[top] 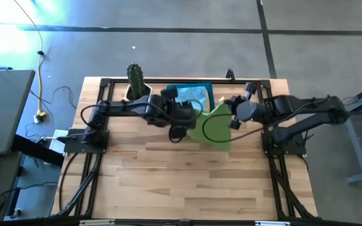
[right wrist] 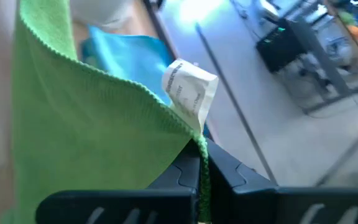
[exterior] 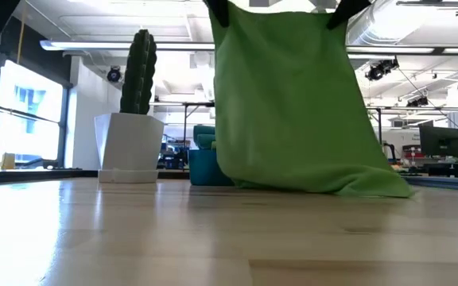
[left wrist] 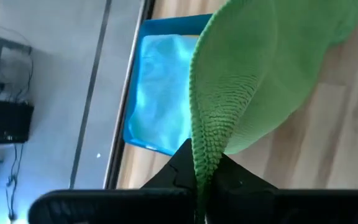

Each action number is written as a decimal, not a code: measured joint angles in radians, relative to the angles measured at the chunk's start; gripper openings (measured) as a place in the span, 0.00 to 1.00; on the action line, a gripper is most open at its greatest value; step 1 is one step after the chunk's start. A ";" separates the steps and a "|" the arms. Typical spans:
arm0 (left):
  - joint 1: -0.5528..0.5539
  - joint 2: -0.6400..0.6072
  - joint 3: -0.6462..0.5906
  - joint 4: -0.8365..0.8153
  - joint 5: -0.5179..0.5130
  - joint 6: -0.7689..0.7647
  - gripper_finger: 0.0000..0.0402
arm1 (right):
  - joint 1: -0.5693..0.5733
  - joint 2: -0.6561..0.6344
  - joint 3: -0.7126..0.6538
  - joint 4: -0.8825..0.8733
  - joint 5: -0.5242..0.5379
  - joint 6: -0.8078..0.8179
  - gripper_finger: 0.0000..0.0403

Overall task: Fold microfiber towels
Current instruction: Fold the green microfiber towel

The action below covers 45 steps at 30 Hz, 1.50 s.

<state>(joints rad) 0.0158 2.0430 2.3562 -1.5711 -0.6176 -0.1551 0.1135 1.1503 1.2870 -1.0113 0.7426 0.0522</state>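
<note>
Both my hands pinched shut on the green towel (exterior: pixel 293 103): left hand (left wrist: pixel 205 180), right hand (right wrist: pixel 202 180). It hangs above the desk (exterior: pixel 213 238), bottom edge dragging. Nothing folded yet; more towels in the bin (top: pixel 209 94).

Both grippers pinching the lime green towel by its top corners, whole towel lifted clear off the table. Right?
Not quite. The left gripper and right gripper do pinch the lime green towel by its top corners, but the low view shows its bottom edge lying bunched on the table.
</note>
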 joint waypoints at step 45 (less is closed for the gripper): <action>0.057 -0.092 0.000 0.004 -0.341 0.081 0.00 | -0.105 0.016 0.070 0.332 0.114 -0.535 0.00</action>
<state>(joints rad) 0.0730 1.9514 2.3562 -1.5674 -0.9584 -0.0744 0.0082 1.1664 1.3571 -0.6797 0.8562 -0.4829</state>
